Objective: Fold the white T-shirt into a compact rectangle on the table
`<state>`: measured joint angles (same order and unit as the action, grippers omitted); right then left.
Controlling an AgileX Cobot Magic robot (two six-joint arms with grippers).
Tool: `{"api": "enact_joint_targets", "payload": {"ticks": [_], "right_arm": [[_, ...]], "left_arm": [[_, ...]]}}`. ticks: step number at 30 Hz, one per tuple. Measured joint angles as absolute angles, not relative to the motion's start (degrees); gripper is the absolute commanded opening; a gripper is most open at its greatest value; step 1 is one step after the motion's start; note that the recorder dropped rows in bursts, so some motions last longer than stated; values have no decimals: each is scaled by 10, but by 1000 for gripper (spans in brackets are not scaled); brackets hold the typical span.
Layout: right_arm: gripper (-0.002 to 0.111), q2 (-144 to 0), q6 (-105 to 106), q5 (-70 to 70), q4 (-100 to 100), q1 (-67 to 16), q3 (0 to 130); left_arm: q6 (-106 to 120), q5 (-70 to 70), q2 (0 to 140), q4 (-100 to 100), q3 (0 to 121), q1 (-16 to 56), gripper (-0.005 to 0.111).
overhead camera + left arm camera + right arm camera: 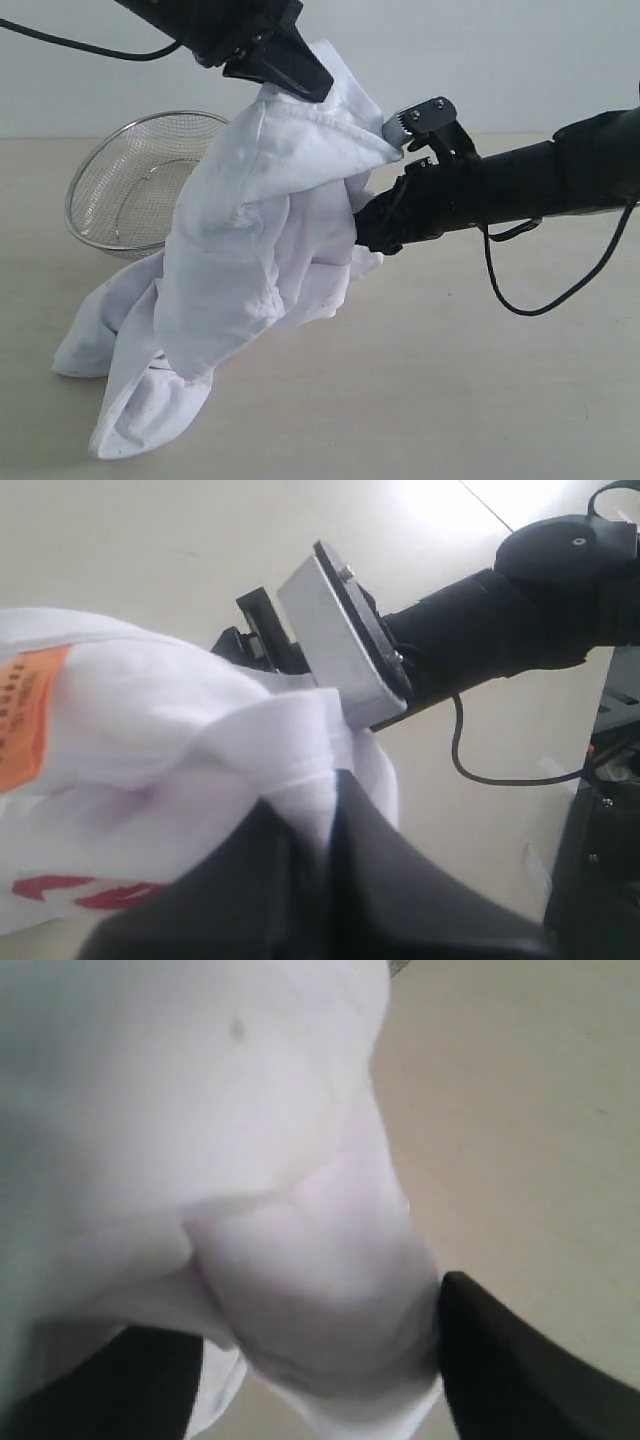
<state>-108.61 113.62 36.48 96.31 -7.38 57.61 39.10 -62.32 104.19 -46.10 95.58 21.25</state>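
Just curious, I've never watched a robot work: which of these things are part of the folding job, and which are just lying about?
Part of the job: white T-shirt, table.
Just lying about: wire-mesh bowl.

Nothing legible. On white T-shirt (150, 730), orange tag (25, 720): rows of tiny dark print along one edge, too small and blurred to read. Same shirt, red lettering (90, 890): only fragment of strokes showing under fold, no letter identifiable.
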Motion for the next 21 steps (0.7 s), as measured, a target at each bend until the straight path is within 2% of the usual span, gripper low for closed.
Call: {"api": "enact_joint_targets", "payload": {"ticks": [4, 10, 15, 21], "right_arm": [[-1, -1086, 1128, 341, 966, -78, 581], [0, -1086, 1085, 303, 949, -79, 581], [0, -1057, 989, 244, 858, -78, 581], [0, -986, 857, 251, 760, -16, 581]], "left_arm": [[391, -624, 1042, -461, 956, 212, 5], [389, -625, 1042, -438, 956, 212, 5], [384, -624, 1040, -399, 956, 212, 5], [375, -615, 1031, -365, 956, 212, 5]]}}
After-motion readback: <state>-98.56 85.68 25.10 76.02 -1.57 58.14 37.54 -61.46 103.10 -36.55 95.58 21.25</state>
